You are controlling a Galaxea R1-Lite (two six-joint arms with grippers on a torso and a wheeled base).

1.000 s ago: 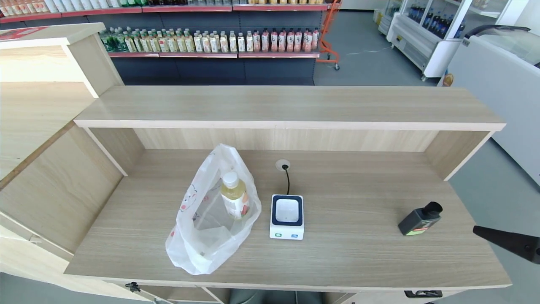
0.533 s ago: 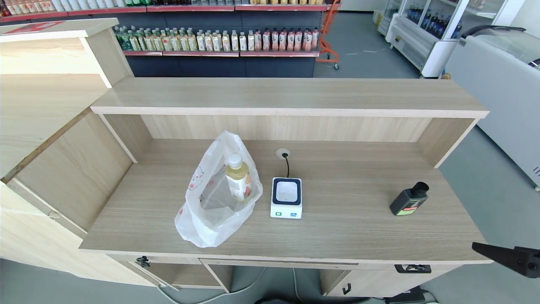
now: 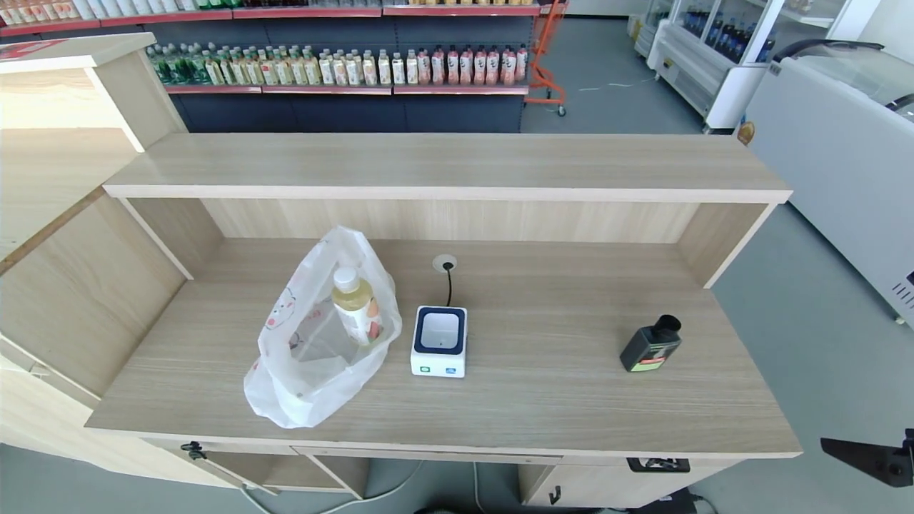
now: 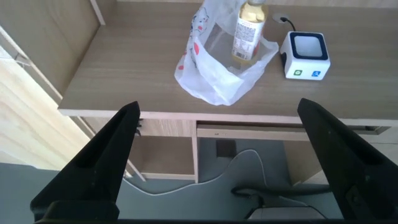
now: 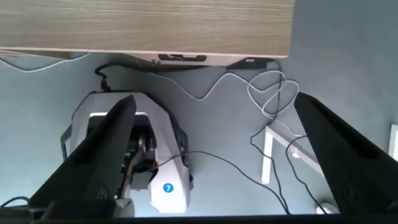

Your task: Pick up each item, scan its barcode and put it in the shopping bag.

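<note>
**Both grippers empty; one bottle bagged, one out on the counter**

The white bag (image 3: 282, 389) slumps on the left part of the counter (image 3: 543, 400). A bottle (image 3: 355, 307) of pale yellow drink with a white cap stands inside it. Just beside the bag, on its right, sits the scanner (image 3: 439, 341), its cord (image 3: 449, 285) running to a hole at the back. The dark bottle (image 3: 650, 345), black-capped, stands well apart near the right end, with nothing touching it. The left gripper (image 4: 214, 162) hangs off the front edge, before the bag, jaws spread wide and empty. The right gripper (image 5: 214, 162) is held higher than the counter top by the counter's right front corner, above loose cables (image 5: 267, 93), also wide apart and empty.
</note>
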